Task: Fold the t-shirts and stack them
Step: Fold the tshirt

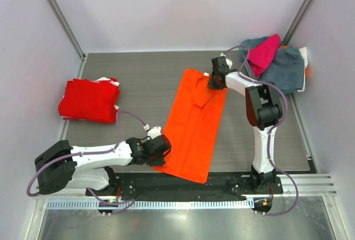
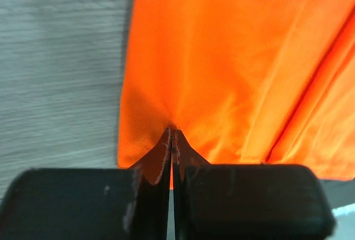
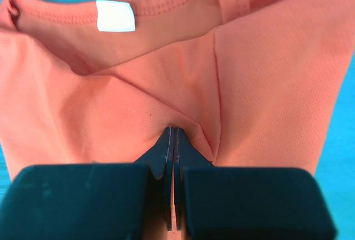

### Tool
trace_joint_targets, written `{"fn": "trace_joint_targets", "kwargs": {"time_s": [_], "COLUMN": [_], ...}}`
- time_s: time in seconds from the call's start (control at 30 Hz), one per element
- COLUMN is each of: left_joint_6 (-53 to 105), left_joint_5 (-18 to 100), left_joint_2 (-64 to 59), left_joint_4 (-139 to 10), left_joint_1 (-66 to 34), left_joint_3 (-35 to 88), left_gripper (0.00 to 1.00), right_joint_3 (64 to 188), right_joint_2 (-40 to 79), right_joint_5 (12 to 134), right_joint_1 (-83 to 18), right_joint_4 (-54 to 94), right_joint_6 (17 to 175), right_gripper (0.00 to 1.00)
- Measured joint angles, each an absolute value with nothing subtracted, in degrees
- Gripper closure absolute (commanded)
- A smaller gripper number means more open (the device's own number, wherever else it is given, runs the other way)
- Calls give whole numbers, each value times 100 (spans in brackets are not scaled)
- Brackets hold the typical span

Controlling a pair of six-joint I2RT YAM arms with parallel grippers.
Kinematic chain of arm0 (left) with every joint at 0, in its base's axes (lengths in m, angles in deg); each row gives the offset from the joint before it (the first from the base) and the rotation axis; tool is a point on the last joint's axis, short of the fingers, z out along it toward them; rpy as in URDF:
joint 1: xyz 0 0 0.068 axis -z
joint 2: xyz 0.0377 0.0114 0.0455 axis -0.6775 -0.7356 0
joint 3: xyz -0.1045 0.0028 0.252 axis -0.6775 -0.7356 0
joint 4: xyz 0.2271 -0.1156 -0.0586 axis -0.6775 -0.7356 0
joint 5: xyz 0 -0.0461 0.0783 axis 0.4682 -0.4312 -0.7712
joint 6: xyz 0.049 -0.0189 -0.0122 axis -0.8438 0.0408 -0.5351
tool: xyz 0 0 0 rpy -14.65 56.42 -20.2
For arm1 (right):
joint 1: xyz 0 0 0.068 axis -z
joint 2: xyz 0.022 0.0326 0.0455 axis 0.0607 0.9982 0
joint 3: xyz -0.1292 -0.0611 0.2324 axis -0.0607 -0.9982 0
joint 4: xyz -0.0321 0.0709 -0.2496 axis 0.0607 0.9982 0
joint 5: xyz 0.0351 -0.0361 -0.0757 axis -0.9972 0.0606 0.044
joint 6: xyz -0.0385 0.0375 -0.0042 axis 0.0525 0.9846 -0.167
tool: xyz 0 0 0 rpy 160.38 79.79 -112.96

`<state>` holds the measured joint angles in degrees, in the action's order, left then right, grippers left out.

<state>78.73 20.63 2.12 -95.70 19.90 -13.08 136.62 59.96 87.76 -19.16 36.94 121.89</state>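
The bright orange t-shirt [image 1: 197, 123] lies as a long folded strip down the middle of the table. My left gripper [image 1: 165, 150] is shut on its near left hem corner; the left wrist view shows the jaws pinching the orange fabric [image 2: 222, 73]. My right gripper [image 1: 213, 82] is shut on its far end near the collar; the right wrist view shows the collar with a white label [image 3: 115, 16]. The red t-shirt [image 1: 89, 100] lies folded at the left. The magenta t-shirt [image 1: 264, 53] lies crumpled on a pile at the far right.
A grey-blue garment [image 1: 285, 68] lies under the magenta shirt in the far right corner, with white fabric at its edge. White walls enclose the table on three sides. The arms' base rail [image 1: 183, 187] runs along the near edge.
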Motion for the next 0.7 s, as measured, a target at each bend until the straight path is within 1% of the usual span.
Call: {"fn": "trace_joint_targets", "kwargs": {"time_s": [0.1,0.2,0.33,0.43,0.47,0.5,0.53,0.57,0.6,0.63,0.7], "left_joint_6": [8171,8254,8206,8035,7980,7921,7827,7731,7622,7484,7336], "left_joint_5": [2034,2024,2043,2205,2264,2323,2391,2454,2504,2533,2559], "left_joint_2": [212,240,503,795,887,948,990,1007,1007,1001,981], "left_joint_4": [-9496,-9594,-9662,-9603,-9597,-9592,-9601,-9612,-9623,-9642,-9684], "left_joint_1": [2163,2158,2051,1647,1419,1212,963,740,466,289,-25], "left_joint_3": [-1304,-1114,-552,-255,-220,-211,-209,-207,-207,-202,-159], "left_gripper": [100,93,89,88,88,88,86,79,49,43,36], "right_joint_3": [14298,14768,15227,15515,15596,15664,15677,15670,15651,15596,15286], "right_joint_2": [6426,6706,6905,6935,6920,6889,6839,6747,6658,6535,6124], "right_joint_5": [8673,8559,8327,8074,7989,7879,7818,7757,7722,7691,7665], "right_joint_1": [-2128,-2250,-2296,-2294,-2294,-2292,-2292,-2292,-2292,-2292,-2292], "right_joint_4": [3724,3805,4135,4386,4413,4413,4410,4443,4472,4480,4452], "right_joint_6": [12189,12187,12133,12065,12039,11997,11964,11916,11894,11857,11787], "right_gripper": [99,99,97,89,79,73,70,66,64,63,60]}}
